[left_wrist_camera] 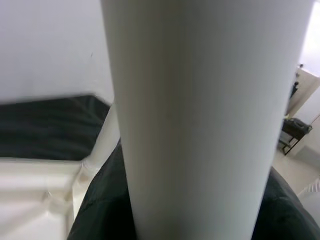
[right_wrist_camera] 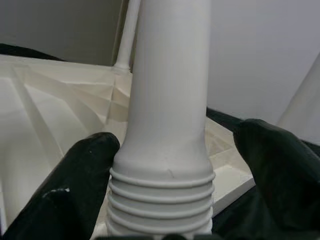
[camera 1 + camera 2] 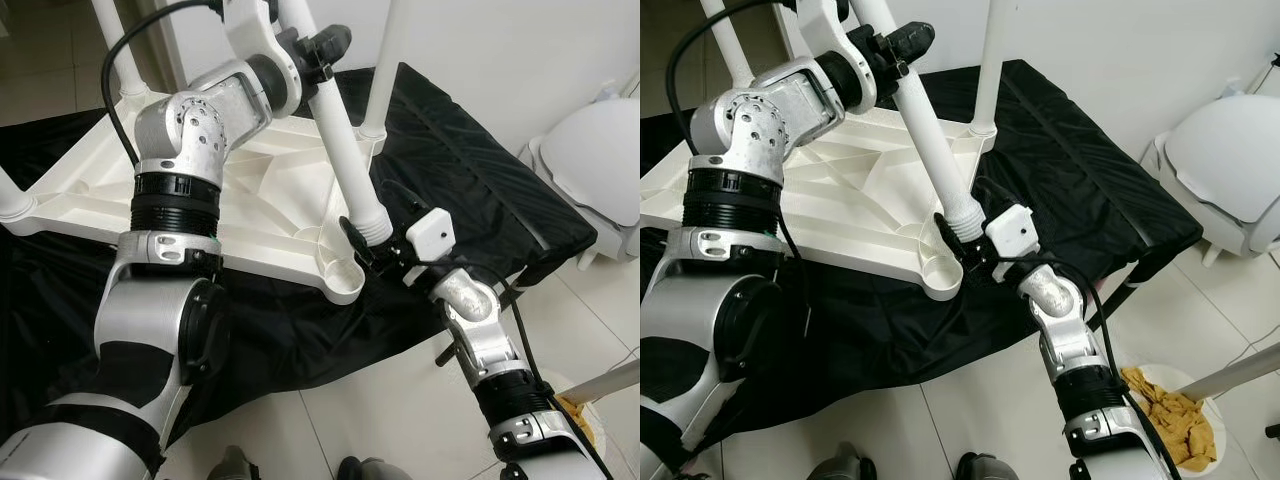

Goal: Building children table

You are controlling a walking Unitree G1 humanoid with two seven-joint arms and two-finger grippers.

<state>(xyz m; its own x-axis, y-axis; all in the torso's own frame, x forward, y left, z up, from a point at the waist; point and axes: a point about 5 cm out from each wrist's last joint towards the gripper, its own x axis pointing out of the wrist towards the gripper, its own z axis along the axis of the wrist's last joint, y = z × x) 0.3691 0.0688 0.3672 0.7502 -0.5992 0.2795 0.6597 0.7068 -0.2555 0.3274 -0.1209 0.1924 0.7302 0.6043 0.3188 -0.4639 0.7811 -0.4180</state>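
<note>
The head's two eye views look forward and down from above both arms onto the upturned white tabletop (image 3: 200,200) on a black sheet (image 3: 470,180). Each wrist view looks at close range along its fingers at the same white leg (image 3: 345,160): the left (image 1: 210,120) at its smooth shaft, the right (image 2: 167,150) at its threaded end near the tabletop's corner socket (image 3: 345,275).
</note>
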